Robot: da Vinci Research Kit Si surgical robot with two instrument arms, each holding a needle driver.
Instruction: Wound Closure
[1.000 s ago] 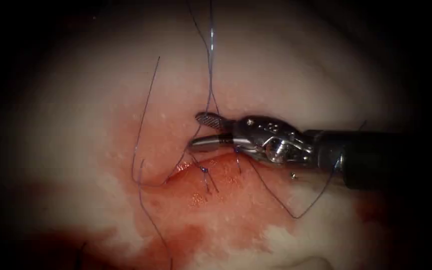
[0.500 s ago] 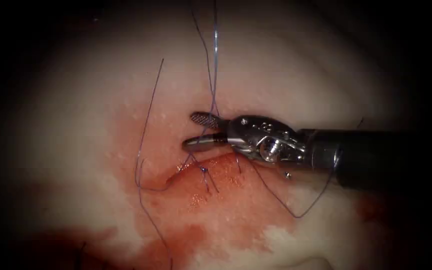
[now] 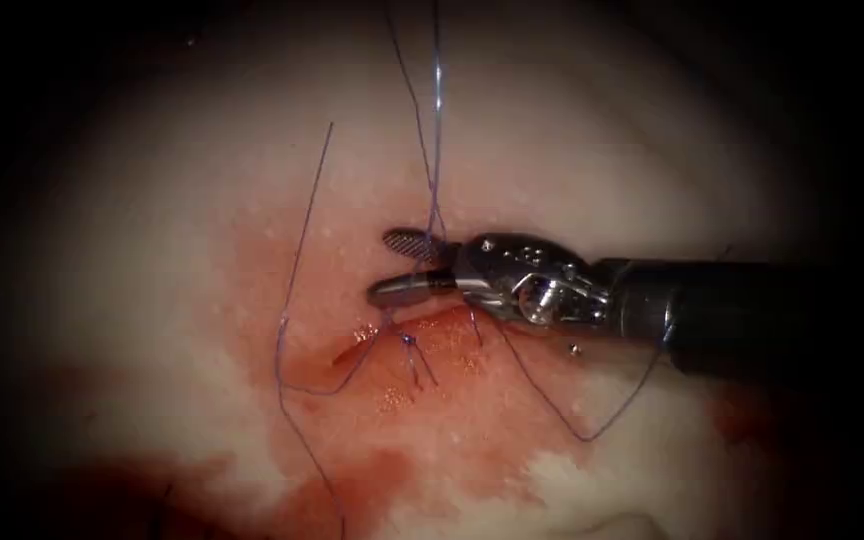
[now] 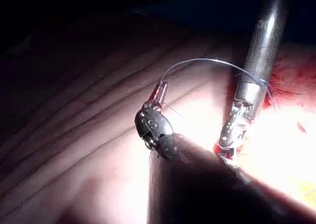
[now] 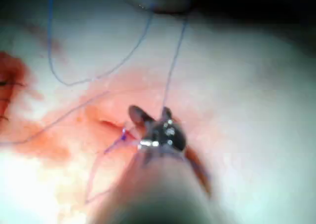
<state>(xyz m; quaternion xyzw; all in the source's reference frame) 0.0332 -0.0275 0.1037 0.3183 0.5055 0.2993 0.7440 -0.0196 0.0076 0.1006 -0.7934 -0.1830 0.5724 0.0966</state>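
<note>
Thread (image 3: 435, 150) rises upright from the cut (image 3: 407, 340), passing between the parted jaws of the right tool (image 3: 397, 266), which grips nothing; left tool (image 4: 160, 90) holds thread slack.

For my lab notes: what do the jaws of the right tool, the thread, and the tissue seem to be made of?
The right tool: open jaws look like polished metal, one face cross-hatched, with bright glints. Thread: thin violet strand, probably synthetic, smooth and slightly shiny. Tissue: pale, soft, moist pork belly, wet with red fluid near the cut.
</note>
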